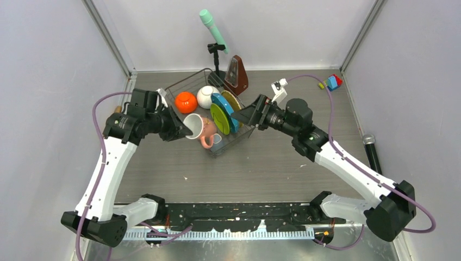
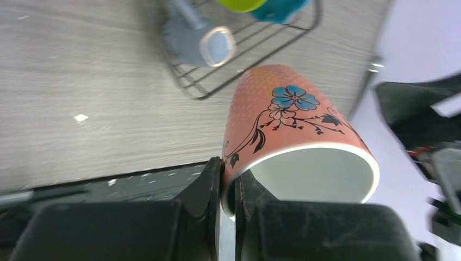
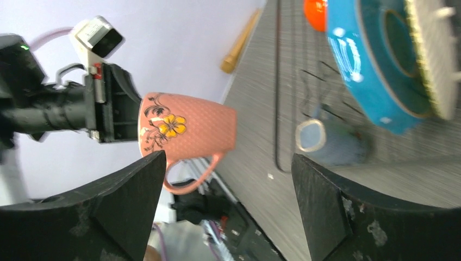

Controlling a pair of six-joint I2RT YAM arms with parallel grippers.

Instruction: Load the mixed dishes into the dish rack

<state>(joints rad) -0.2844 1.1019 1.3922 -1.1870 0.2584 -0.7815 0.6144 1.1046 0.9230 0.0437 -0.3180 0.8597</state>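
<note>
My left gripper (image 1: 183, 128) is shut on the rim of the pink mug (image 1: 199, 130), one finger inside and one outside (image 2: 213, 179). It holds the mug on its side over the near left corner of the black wire dish rack (image 1: 187, 80). The mug shows floral print (image 2: 296, 128) and its handle hangs down (image 3: 187, 128). In the rack stand the orange bowl (image 1: 185, 101), white bowl (image 1: 206, 96), blue plate (image 1: 224, 110), lime green plate (image 1: 218, 119), yellow plate (image 1: 232, 100) and small grey mug (image 1: 216, 142). My right gripper (image 1: 247, 116) is open and empty at the rack's right side.
A brown metronome (image 1: 236, 76) and a green microphone on a stand (image 1: 213, 27) stand behind the rack. Toy blocks (image 1: 331, 82) lie at the back right, a black microphone (image 1: 372, 152) along the right wall. The wooden rolling pin (image 3: 239, 43) lies by the left wall.
</note>
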